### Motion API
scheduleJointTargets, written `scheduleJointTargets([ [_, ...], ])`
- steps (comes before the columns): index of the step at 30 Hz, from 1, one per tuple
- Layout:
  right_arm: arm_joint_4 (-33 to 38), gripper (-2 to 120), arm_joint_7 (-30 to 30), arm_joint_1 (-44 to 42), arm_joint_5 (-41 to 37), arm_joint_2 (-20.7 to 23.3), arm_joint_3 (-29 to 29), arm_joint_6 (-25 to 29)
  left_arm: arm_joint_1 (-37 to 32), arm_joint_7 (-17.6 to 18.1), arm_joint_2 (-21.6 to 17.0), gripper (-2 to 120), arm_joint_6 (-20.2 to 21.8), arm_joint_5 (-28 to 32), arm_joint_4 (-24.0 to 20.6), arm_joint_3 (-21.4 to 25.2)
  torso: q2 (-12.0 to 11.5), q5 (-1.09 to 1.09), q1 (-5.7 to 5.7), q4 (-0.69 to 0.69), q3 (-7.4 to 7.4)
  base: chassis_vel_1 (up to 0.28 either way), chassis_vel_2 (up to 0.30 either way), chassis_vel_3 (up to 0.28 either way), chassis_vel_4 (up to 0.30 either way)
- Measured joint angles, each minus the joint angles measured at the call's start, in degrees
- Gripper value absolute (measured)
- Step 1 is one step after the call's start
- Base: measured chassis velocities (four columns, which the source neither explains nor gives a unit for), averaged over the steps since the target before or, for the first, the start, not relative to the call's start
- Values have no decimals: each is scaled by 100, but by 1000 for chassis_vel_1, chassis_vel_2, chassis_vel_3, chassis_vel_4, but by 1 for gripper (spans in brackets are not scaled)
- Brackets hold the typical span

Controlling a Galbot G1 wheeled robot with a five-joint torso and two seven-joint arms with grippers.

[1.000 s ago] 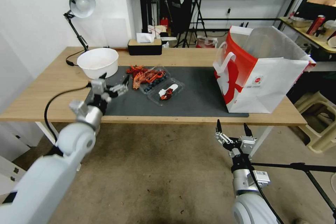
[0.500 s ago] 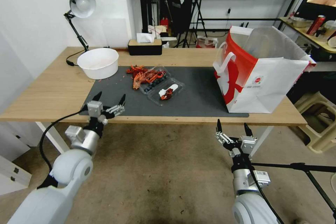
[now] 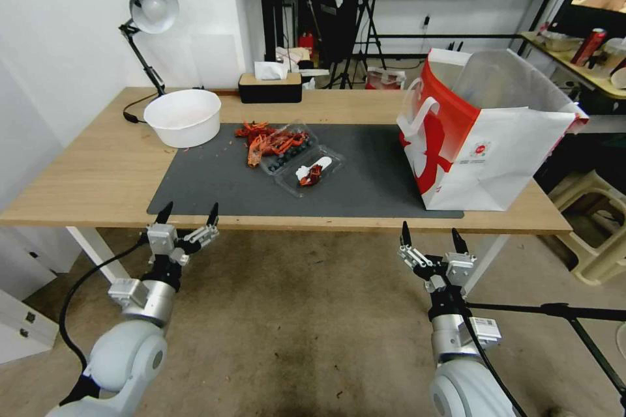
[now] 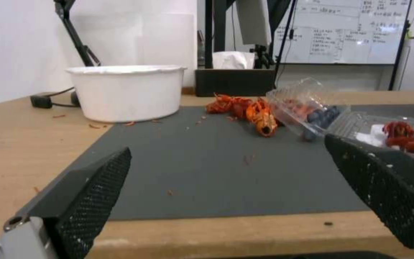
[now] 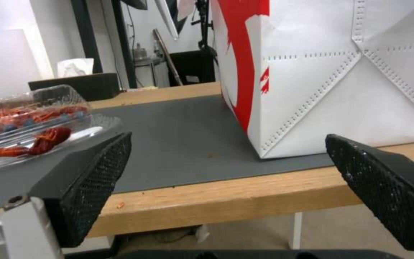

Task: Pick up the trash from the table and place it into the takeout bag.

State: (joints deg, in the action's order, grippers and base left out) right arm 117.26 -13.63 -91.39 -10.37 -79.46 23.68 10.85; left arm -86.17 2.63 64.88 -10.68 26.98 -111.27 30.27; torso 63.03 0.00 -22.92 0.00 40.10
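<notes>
The takeout bag (image 3: 486, 133) stands at the table's (image 3: 91, 176) right end; the bowl (image 3: 182, 116), clear trays (image 3: 301, 156) and crayfish shells (image 3: 267, 139) lie left of it. Both grippers hang wide open and empty off the near edge. The left gripper (image 3: 186, 215) is nearer the trash, which lies beyond it and slightly right; the right gripper (image 3: 429, 238) is nearer the bag.

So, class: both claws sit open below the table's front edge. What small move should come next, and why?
Probably raise the left claw toward the white bowl: it is the trash nearest that side, both claws are empty, and the takeout bag stands open by the right claw.
</notes>
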Motion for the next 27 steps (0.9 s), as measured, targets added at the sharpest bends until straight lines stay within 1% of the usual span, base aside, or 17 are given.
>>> scheduleJointTargets([
  [10,-59,100,75,-4,9,1,7,31,-33,-95,31,100,-177,-5,163,20,-1,0,0,0,0,0,0,0,0],
  [27,-78,100,106,5,20,-5,0,36,-53,-120,36,100,-189,2,165,20,-1,0,0,0,0,0,0,0,0],
])
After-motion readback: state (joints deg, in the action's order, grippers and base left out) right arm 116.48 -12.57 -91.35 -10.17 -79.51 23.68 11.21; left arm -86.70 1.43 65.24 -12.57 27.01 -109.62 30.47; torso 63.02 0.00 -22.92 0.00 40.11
